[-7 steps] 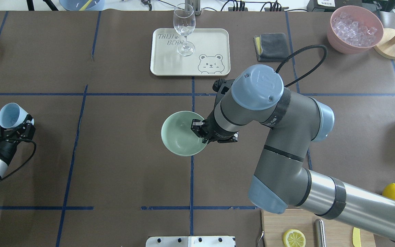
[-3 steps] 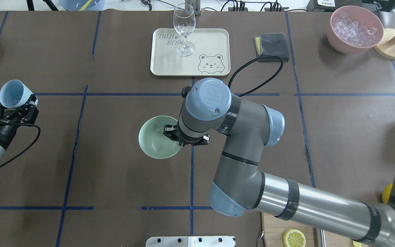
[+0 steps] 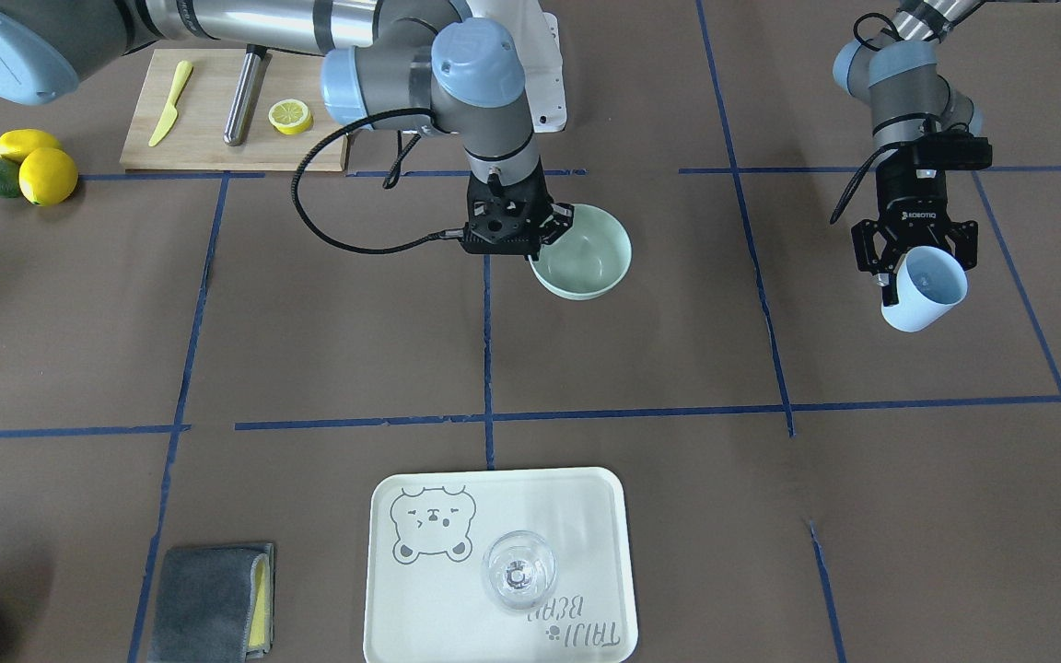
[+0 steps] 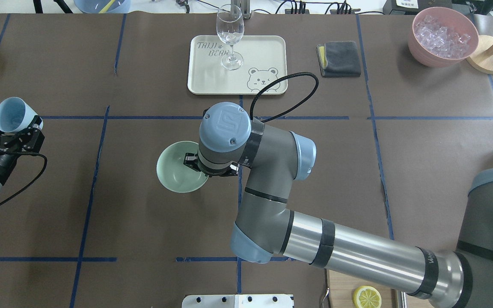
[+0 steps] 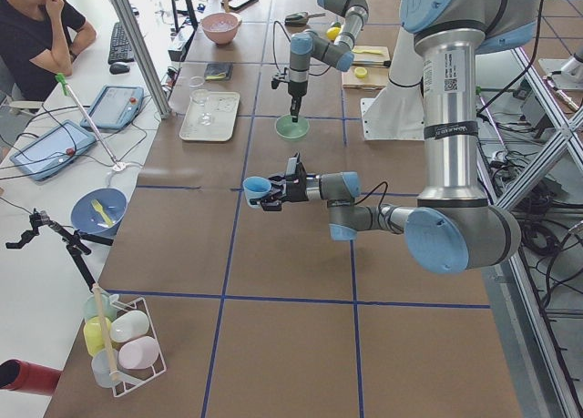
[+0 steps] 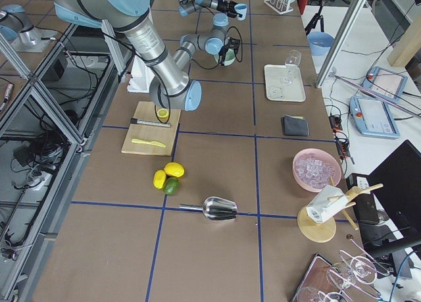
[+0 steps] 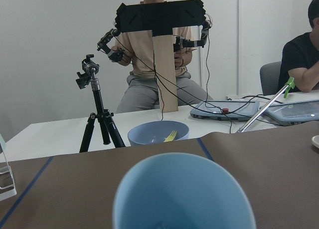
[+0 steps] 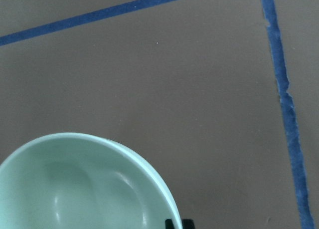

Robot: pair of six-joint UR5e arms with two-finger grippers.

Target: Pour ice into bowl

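The pale mint-green bowl [image 4: 174,172] sits left of the table's centre line and looks empty; it also shows in the front view [image 3: 590,258] and the right wrist view [image 8: 75,189]. My right gripper [image 4: 191,162] is shut on the bowl's right rim [image 3: 546,244]. My left gripper [image 4: 14,131] is shut on a light blue cup [image 4: 10,113] at the table's left edge, held above the table with its mouth tilted up and outward [image 3: 925,290]. The cup fills the bottom of the left wrist view [image 7: 182,194]. I cannot make out ice inside the cup.
A pink bowl [image 4: 443,36] full of clear cubes stands far back right. A cream tray [image 4: 263,51] with a wine glass [image 4: 230,36] is at the back centre, with a grey cloth [image 4: 340,57] beside it. A cutting board with a lemon slice [image 3: 291,115], a knife and lemons lies near my base.
My right arm has swung left in the overhead view, carrying the green bowl with it across the centre line. My left gripper with the cup has shifted slightly back.
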